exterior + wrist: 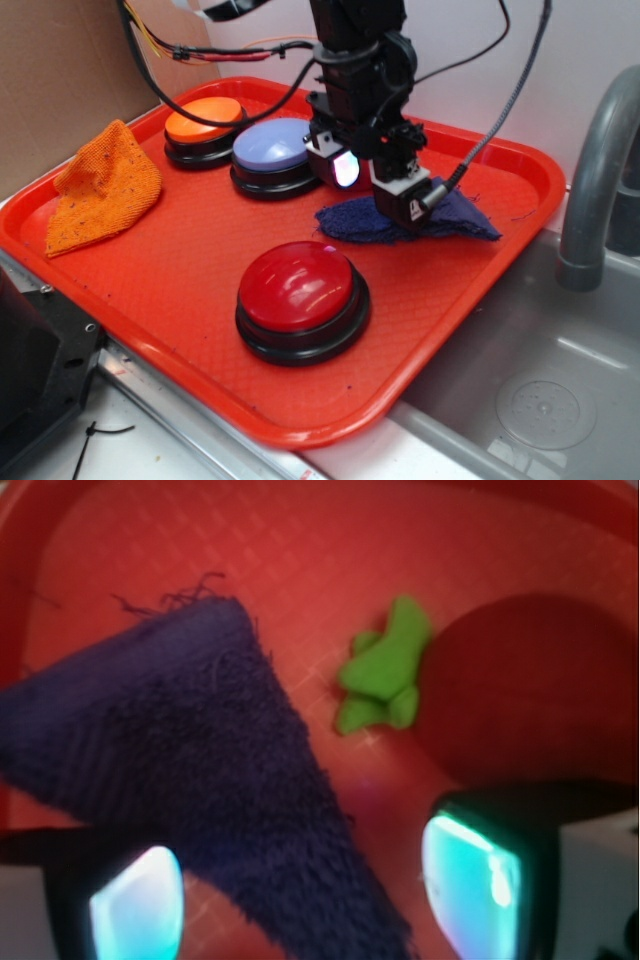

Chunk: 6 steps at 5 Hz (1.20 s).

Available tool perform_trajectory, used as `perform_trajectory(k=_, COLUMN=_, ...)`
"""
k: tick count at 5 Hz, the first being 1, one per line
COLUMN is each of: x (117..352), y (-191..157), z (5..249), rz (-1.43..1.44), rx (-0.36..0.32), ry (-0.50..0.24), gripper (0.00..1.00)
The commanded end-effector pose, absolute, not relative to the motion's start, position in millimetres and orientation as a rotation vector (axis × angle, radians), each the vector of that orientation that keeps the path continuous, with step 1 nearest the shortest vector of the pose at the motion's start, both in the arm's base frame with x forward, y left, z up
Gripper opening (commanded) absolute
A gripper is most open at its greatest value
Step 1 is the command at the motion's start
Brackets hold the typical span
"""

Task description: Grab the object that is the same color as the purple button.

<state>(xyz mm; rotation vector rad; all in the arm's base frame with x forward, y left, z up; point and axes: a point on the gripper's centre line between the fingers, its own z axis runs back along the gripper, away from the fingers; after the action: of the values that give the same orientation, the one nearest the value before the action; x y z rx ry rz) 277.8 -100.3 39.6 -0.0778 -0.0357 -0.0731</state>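
In the exterior view, a red tray (150, 290) is seen beside a sink. Three round buttons sit on it: an orange button (203, 122), the purple button (275, 145) and a big red button (300, 287). An orange cloth (103, 188) lies at the left edge of the tray. The dark purple rag (465, 222) is spread flat on the tray, just right of the purple button. The gripper (385, 190) is lowered right over the rag and seems to touch it.

In the wrist view, the rag (170, 760) is seen from above, with its pointed corner reaching down between the two glowing fingertips (470, 885). The fingers are spread apart, so the gripper is open and nothing is held yet. A red ball (530, 690) with a green leaf (385, 670) lies just beside the rag.

The right thing has been picked out and the gripper has been brought to it. The rag is not grabbed yet. The fingers must be closed on the cloth, and then it can be lifted.
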Motion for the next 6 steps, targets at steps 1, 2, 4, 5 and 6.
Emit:
perform_trajectory(k=1, x=283.1, y=-106.1, z=26.3, rz=-0.082, rx=-0.086, ry=-0.006, gripper=1.00)
perform_trajectory(k=2, x=282.9, y=-107.0, z=19.9, rz=-0.086, rx=-0.097, ry=0.021, gripper=1.00)
perform_trajectory(k=4, x=284.9, y=-100.4, z=23.9, rz=-0.065, rx=-0.094, ry=0.017, gripper=0.00)
perform_trajectory(k=5, x=284.2, y=-96.4, z=32.5, rz=-0.074, rx=-0.065, ry=0.044, gripper=0.00)
perform_trajectory(k=6, x=281.1, y=-80.6, z=58.2, rz=-0.019, rx=-0.033, ry=0.070, gripper=0.00)
